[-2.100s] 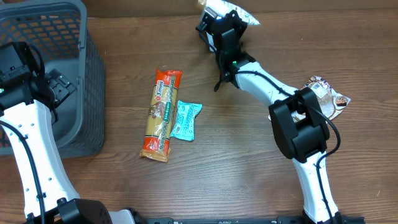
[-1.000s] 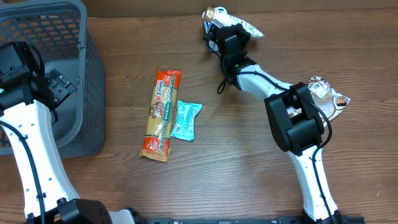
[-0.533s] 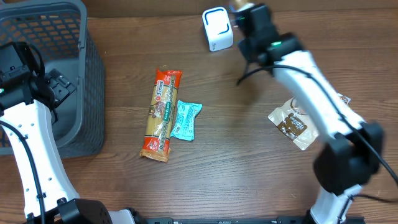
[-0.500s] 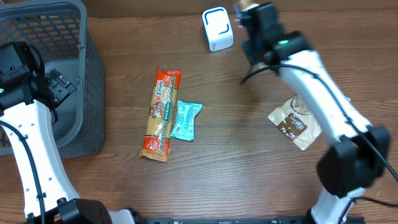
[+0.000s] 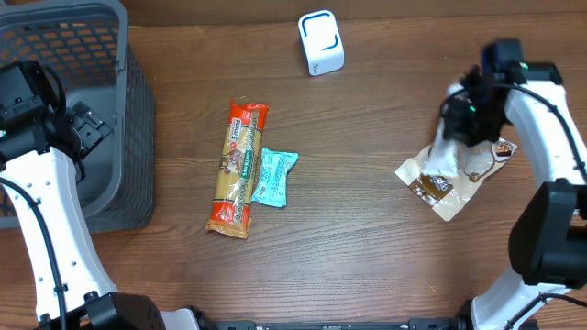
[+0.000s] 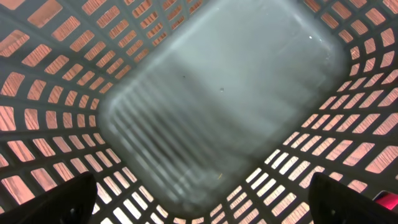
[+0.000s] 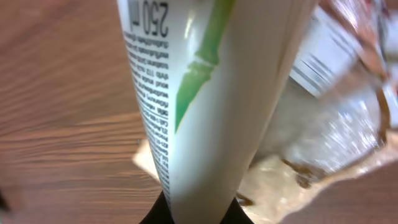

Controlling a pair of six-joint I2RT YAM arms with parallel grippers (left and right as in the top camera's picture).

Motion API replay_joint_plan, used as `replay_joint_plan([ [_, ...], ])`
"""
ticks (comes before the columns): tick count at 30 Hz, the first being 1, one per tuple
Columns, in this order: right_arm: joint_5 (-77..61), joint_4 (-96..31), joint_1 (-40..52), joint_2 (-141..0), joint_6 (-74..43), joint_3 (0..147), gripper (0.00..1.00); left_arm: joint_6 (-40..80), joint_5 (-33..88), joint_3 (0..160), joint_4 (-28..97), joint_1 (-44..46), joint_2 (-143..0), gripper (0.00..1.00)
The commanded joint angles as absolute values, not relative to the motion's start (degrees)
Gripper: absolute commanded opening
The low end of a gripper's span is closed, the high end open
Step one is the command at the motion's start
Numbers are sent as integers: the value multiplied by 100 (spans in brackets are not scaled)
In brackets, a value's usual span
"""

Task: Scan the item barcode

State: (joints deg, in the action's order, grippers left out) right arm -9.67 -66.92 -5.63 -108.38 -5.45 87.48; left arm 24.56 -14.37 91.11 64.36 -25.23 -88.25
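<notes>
While above brown pouch (image 5: 448, 180), white tube (image 7: 211, 93) within pinch of right end effector (image 7: 196, 216).

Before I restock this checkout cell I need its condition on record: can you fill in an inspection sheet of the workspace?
Surface: brown wooden table, no spills seen.
Job's things: white tube with green bamboo print, held; white box-shaped scanner at the far edge.
Clutter: long orange snack packet touching small teal packet; brown-and-white pouch; grey plastic mesh basket.
Grippers: left gripper open over the basket; right gripper shut on the tube, above the pouch.
Cables: black cable along the left arm.
Surroundings: nothing seen.
</notes>
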Motion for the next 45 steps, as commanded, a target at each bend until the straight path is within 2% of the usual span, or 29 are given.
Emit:
replay_joint_plan([
  [1,-1240,-6407,-827,-10715,-751,8298,4,2554,-1389,9085,6451,-2512,-8840,100],
  [2,-1275,-6335,-888,-10715,-751,8184,4,2554,-1389,9085,6451,-2512,-8840,100],
  [6,-1275,-6333,-1083,-10715,-749,8064,29,2554,-1389,9085,6451,-2512,-8840,100],
  [9,-1269,-6423,-1181,-10713,-749,8200,62,2554,-1389,9085,6451,-2512,-8840,99],
  [10,-1253,-6482,-1212,-10713,-751,8270,79,2554,-1389,9085,6451,-2512,-8840,100],
  [12,-1249,-6659,-1251,-10713,-746,8493,99,2554,-1389,9085,6451,-2512,-8840,100],
  [20,-1017,-7498,-1105,-10713,-705,9564,100,2554,-1389,9085,6451,-2512,-8840,100],
  [27,-1396,-7616,-467,-10715,-731,9946,100,2554,-1389,9085,6451,-2512,-8840,100],
  [33,-2467,-7032,274,-10722,-729,9859,100,2554,-1389,9085,6451,-2512,-8840,100],
  [39,-2493,-6141,1256,-10787,-650,9721,98,2554,-1389,9085,6451,-2512,-8840,100],
  [41,-2456,-5752,1702,-10866,-139,9627,93,2554,-1389,9085,6451,-2512,-8840,99],
  [45,-2449,-5354,2357,-11168,851,9596,91,2554,-1389,9085,6451,-2512,-8840,100],
])
